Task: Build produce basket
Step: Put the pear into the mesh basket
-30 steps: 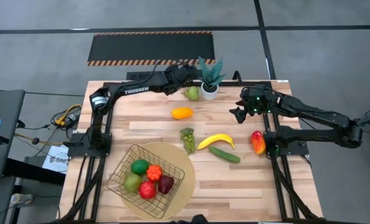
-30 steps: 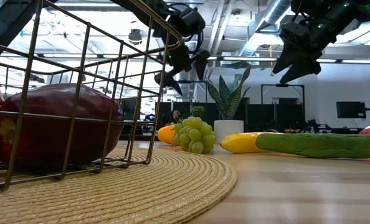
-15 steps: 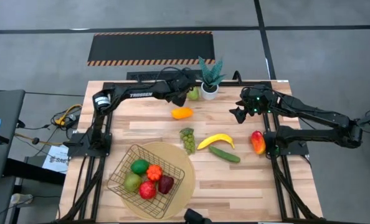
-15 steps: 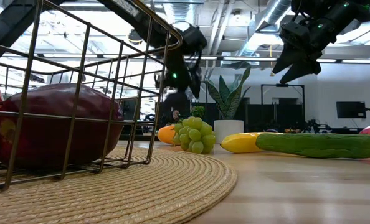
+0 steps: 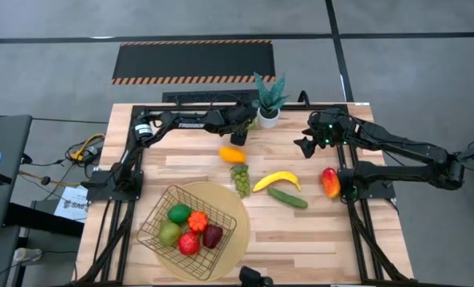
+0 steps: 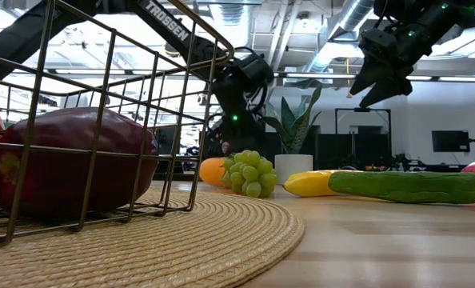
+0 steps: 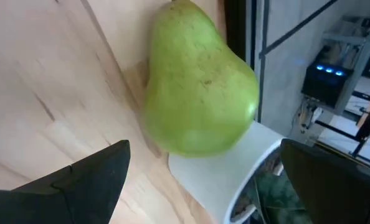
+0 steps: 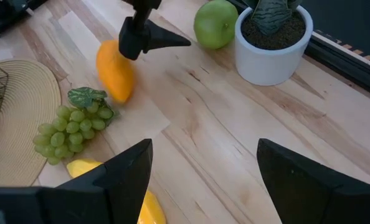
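High view: the left gripper (image 5: 241, 127) reaches low across the far side of the wooden table (image 5: 317, 239), beside the white pot (image 5: 268, 117) with its spiky plant. The green pear is hidden under it here. An orange fruit (image 5: 232, 154) lies just in front of it, then green grapes (image 5: 240, 178), a yellow banana (image 5: 276, 181) and a cucumber (image 5: 288, 198). A red-orange mango (image 5: 330, 182) sits near the right arm's base. The wire basket (image 5: 192, 230) rests on a round tan mat (image 5: 234, 239) and holds 5 pieces of produce. The right gripper (image 5: 308, 144) hangs above the table's far right part, jaws spread.

Low view: the left gripper (image 6: 236, 120) hangs low behind the grapes (image 6: 249, 174). The right gripper (image 6: 373, 86) is well up in the air, fingers apart. A dark red fruit (image 6: 73, 170) lies inside the basket (image 6: 109, 96).

Left wrist view: the green pear (image 7: 199, 93) lies on the wood touching the white pot (image 7: 232, 180), ahead of and between the 2 widely spread fingers (image 7: 79, 183), untouched.

Right wrist view: the right arm's own fingers (image 8: 119, 180) stand wide apart above the boards; farther off, the left gripper (image 8: 149, 36) hovers between the orange fruit (image 8: 115, 78) and the pear (image 8: 215, 23).
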Robot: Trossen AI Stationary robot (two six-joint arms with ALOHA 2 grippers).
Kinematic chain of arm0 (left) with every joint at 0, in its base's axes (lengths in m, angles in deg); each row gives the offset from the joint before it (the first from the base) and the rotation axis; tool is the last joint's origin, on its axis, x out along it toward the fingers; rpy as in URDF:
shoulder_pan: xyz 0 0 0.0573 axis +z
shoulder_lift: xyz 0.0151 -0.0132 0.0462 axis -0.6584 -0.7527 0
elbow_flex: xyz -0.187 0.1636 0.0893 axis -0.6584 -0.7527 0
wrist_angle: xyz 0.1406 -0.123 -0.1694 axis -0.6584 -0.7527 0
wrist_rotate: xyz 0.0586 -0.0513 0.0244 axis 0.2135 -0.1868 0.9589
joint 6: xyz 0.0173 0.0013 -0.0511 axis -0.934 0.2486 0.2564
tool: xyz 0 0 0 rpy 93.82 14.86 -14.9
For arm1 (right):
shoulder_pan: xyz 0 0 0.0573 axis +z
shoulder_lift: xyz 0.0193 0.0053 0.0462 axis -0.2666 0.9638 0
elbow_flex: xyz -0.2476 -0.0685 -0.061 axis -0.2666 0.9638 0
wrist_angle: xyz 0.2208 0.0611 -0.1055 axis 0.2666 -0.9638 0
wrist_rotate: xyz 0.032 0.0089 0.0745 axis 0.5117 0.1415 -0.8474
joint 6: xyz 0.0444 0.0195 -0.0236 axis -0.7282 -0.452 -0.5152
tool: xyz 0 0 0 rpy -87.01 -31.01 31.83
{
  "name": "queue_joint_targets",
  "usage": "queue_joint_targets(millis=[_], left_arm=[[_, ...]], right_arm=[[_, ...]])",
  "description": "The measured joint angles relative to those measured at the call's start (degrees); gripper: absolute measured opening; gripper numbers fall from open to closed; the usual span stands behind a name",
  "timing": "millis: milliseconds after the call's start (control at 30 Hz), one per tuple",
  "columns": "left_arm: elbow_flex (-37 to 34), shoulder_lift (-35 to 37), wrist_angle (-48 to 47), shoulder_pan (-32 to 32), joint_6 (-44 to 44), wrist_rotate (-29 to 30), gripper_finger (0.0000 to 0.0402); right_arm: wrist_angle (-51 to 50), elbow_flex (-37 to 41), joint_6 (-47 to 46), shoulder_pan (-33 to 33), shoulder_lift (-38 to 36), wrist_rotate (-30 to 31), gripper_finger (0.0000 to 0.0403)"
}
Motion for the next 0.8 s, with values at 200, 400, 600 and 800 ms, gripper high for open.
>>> queue_joint_targets(millis=[200,400,600,800], left_arm=[[0.0,0.0,-2.8,1.0,1.0,-1.3,0.0398],[0.0,0.0,-3.5,2.5,0.8,-2.2,0.0395],[0.0,0.0,-4.6,3.1,0.7,-2.5,0.0380],[0.0,-3.2,1.0,2.9,0.2,-6.2,0.0371]], right_arm=[[0.0,0.0,0.0,0.0,0.0,0.0,0.0311],[0.0,0.0,0.0,0.0,0.0,0.0,0.0311],[0.0,0.0,0.0,0.0,0.0,0.0,0.0311],[0.2,0.0,0.0,0.0,0.0,0.1,0.0311]])
